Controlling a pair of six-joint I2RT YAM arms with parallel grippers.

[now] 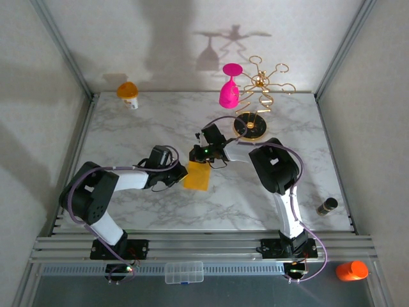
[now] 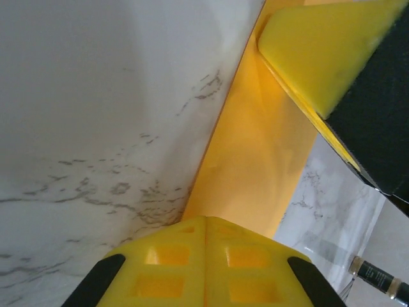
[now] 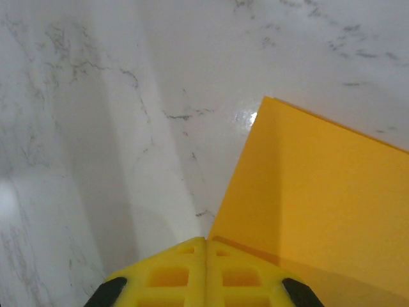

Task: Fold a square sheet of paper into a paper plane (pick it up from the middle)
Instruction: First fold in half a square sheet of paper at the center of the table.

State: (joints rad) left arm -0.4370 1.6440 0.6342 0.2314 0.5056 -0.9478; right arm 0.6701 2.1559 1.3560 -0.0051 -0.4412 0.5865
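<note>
Paper comes first: the square sheet of paper [image 1: 197,177] is at the middle of the table [image 1: 128,137], between the two arms and well apart from the gold rack [image 1: 250,125]. The left gripper [image 2: 205,220] is clenched on its left edge. The right gripper [image 3: 206,240] is clenched on its far edge, with the sheet fanning out from the pinched fingertips. I cannot tell whether the sheet lies flat or is partly raised. With two pinches on one thin sheet, pulling the grippers apart could tear it, and pushing them together unevenly could buckle it. Either would leave a crooked crease that spoils later folds.
</note>
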